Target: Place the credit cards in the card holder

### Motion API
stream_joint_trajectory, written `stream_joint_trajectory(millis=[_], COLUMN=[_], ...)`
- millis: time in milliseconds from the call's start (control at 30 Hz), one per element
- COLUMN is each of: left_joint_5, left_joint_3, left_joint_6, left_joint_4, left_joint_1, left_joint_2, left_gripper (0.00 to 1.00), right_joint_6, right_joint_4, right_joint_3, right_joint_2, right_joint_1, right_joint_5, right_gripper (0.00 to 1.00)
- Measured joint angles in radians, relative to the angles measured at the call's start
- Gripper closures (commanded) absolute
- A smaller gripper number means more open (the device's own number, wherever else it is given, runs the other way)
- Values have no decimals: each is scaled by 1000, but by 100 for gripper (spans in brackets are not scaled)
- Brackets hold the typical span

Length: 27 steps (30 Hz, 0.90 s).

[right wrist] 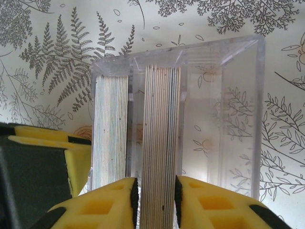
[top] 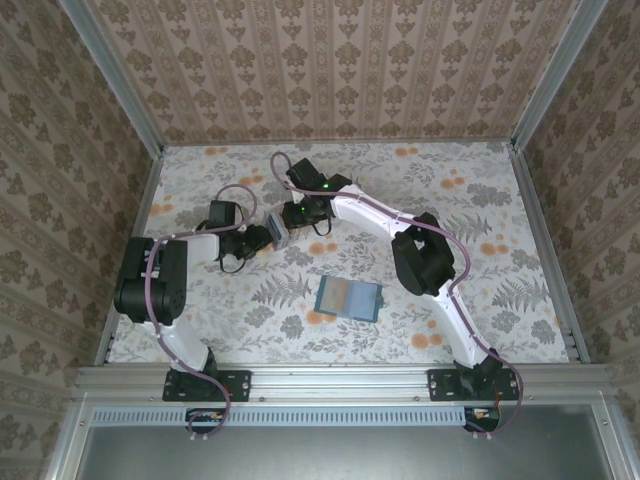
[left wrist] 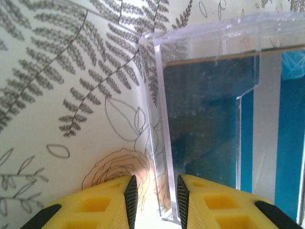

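Note:
The clear card holder [top: 278, 232] stands left of centre on the flowered table, between my two grippers. My left gripper [left wrist: 156, 191] is shut on its clear corner wall [left wrist: 159, 109], which lies against the right pad. A blue card [left wrist: 291, 143] shows through the plastic. In the right wrist view, a stack of credit cards [right wrist: 162, 133] stands edge-on in the holder's [right wrist: 240, 95] middle slot. My right gripper [right wrist: 156, 191] is shut on this stack, both pads touching it. A second stack [right wrist: 112, 133] fills the left slot, with a yellow finger [right wrist: 76, 160] of the left gripper just outside it.
A dark teal wallet [top: 350, 297] lies flat on the table, nearer the front and right of the holder. Both arms [top: 400, 235] reach in over the middle. Metal rails and patterned walls [top: 560, 250] close in the table on the sides and back.

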Motion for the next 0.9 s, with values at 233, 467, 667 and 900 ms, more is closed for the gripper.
stream_joint_trajectory(millis=[233,467,667,900], left_joint_5=[3,3,5,7], left_joint_3=[5,5,11,11], left_joint_6=[0,1,2,2], left_joint_4=[-3,-3,-11,-11], left_joint_1=[0,0,0,1], left_joint_2=[3,3,6,7], left_gripper=[68,68,68,68], right_joint_6=[22,68,84,96], right_joint_4=[9,60,78,107], right_joint_3=[-3,-47,-63,-77], right_joint_2=[-2,-16,-21,-26], right_joint_1=[-2,-19,-24,-26], right_joint_5=[-37,-104,-125,-150], right_gripper=[79,81,82,67])
